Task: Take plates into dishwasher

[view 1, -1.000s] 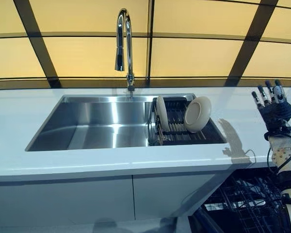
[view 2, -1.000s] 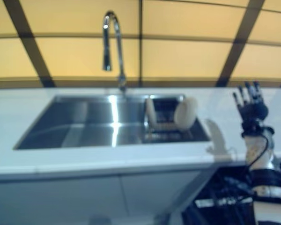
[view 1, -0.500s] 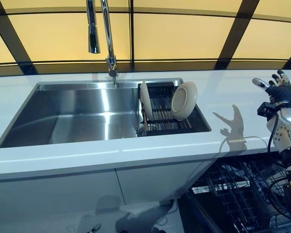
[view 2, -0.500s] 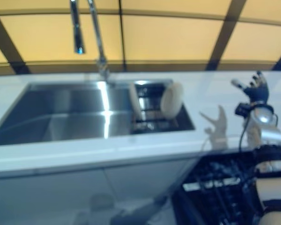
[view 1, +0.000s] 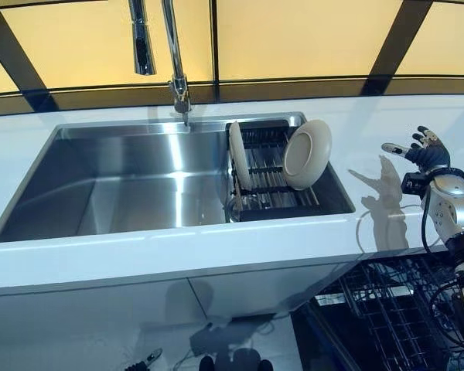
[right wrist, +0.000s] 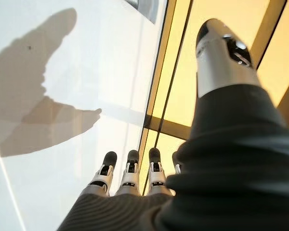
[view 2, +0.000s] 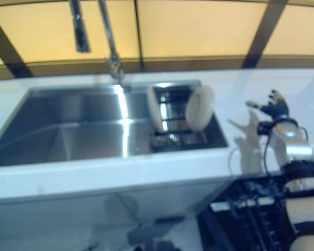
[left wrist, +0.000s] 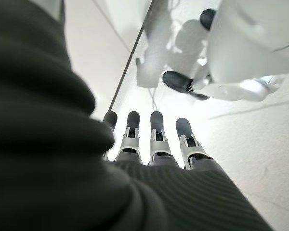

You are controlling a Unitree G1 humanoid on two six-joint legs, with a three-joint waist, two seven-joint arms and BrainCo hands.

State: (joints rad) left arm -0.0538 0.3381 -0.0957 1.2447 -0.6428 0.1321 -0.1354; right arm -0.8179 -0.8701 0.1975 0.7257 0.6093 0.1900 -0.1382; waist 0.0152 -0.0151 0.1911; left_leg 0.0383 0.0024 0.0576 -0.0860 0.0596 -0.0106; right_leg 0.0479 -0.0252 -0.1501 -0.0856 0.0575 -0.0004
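The right hand [view 1: 424, 151] is hanging wide and empty over the counter [view 1: 387, 131], so it can grab the plates [view 1: 307, 154] standing in the rack [view 1: 267, 174] beside it.

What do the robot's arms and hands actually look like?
The right hand has slim silver fingers with dark tips and a dark ribbed cover over its back and wrist, on a silver-grey arm. The left hand looks the same.

faucet [view 1: 156, 46]: top cut off | dishwasher rack [view 1: 387, 317]: partly under counter [view 1: 216, 251], cut off
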